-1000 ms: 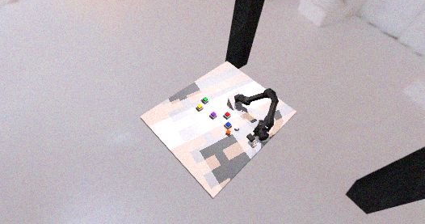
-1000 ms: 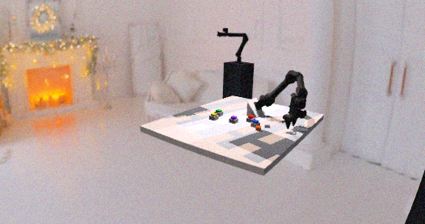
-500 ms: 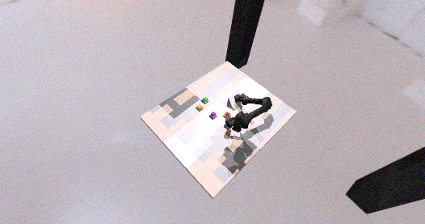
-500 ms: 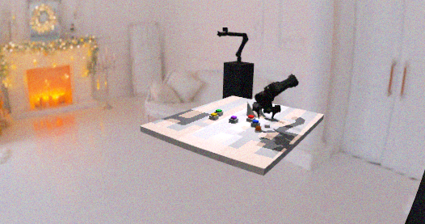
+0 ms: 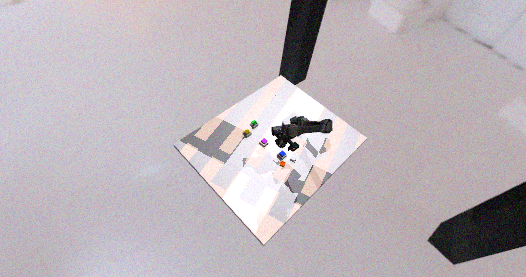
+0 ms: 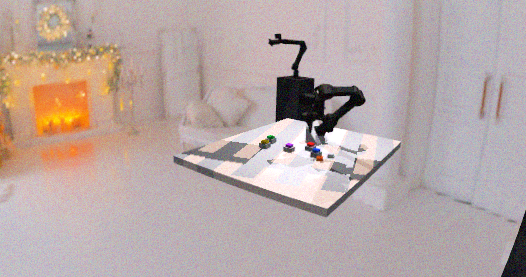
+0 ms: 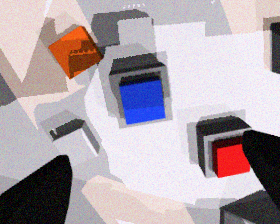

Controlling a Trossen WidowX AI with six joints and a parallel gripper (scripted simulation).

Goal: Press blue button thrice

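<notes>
The blue button (image 5: 282,154) (image 6: 316,151) (image 7: 142,102) sits on its dark and grey base, with its cap showing uncovered in the wrist view. My gripper (image 5: 287,145) (image 7: 157,152) is open and empty, above the table. In the wrist view the blue cap lies between and beyond the two black fingertips, and neither fingertip covers it. The red button (image 6: 311,144) (image 7: 232,160) is beside the blue one; the right fingertip overlaps its edge in the wrist view. The arm hides the red button in the top view.
An orange block (image 5: 282,164) (image 6: 319,158) (image 7: 73,50) and a pale grey block (image 6: 330,156) (image 7: 76,148) are near the blue button. Purple (image 5: 264,142) (image 6: 289,145), yellow (image 5: 247,132) and green (image 5: 254,124) buttons stand farther off.
</notes>
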